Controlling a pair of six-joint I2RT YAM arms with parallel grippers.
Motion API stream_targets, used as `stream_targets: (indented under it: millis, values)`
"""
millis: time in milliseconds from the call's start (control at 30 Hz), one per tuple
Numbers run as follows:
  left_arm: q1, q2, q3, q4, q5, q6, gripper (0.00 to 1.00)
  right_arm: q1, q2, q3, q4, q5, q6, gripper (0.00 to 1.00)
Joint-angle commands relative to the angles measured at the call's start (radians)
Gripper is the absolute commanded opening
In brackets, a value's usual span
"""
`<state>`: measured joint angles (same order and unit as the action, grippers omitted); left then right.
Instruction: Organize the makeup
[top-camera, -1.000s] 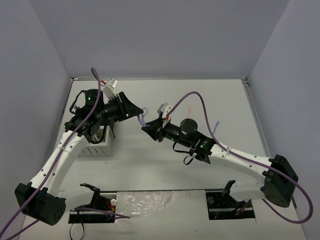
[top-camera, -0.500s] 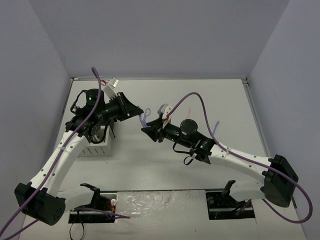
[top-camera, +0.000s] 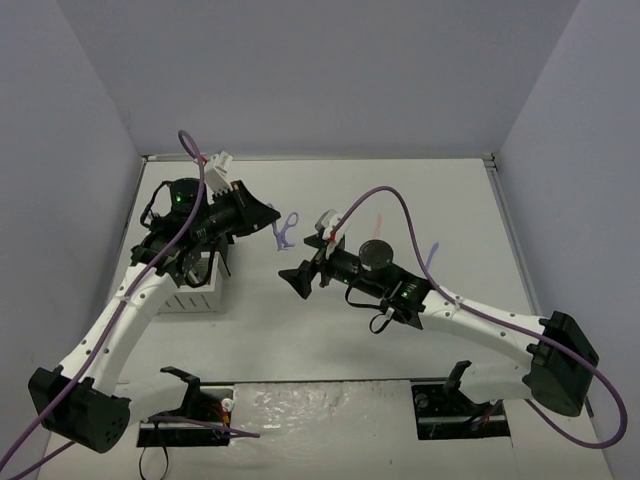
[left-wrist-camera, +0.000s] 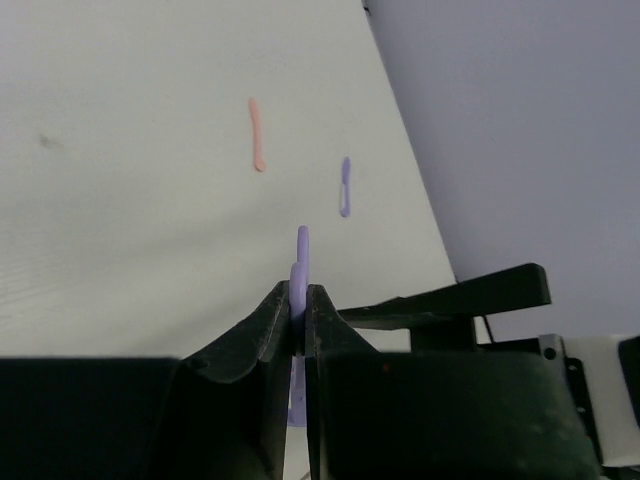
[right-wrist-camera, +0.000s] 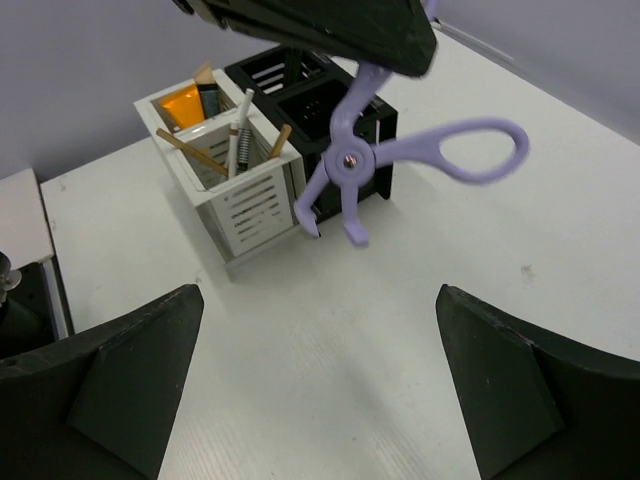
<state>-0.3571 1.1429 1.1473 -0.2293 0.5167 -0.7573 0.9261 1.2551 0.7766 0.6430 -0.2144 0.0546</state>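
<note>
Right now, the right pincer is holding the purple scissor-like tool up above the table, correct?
No: the left pincer holds the purple scissor-like tool up above the table. The right wrist view shows it, with the right pincer open and empty.

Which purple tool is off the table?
The scissor-like one, clamped in the left pincer; the small lilac stick lies flat on the table.

One loop of the purple scissor-like tool (right-wrist-camera: 400, 160) is hidden by the left hand (right-wrist-camera: 385, 50); from the left wrist only its thin edge is seen. From above, the organizer (top-camera: 192, 297) is largely covered by the left arm (top-camera: 120, 320). The pink tool (left-wrist-camera: 257, 133) and lilac tool (left-wrist-camera: 345, 186) are too small to be identified.
</note>
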Motion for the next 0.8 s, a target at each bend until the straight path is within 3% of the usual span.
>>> stream_targets:
  millis: [0,233,533,767]
  values:
    - [0.000,-0.051,0.007,0.088,-0.212,0.234,0.00,-0.017,-0.097,-0.020,-0.012,0.112,-0.015,1.00]
    - [0.036,-0.110,-0.196,0.456,-0.490,0.500,0.00,-0.074,-0.231,-0.115,-0.112,0.236,0.005,1.00]
    - [0.259,-0.014,-0.331,0.755,-0.503,0.423,0.00,-0.137,-0.356,-0.204,-0.148,0.225,0.057,1.00]
    - [0.322,0.060,-0.381,0.831,-0.411,0.462,0.00,-0.153,-0.405,-0.238,-0.161,0.225,0.060,1.00]
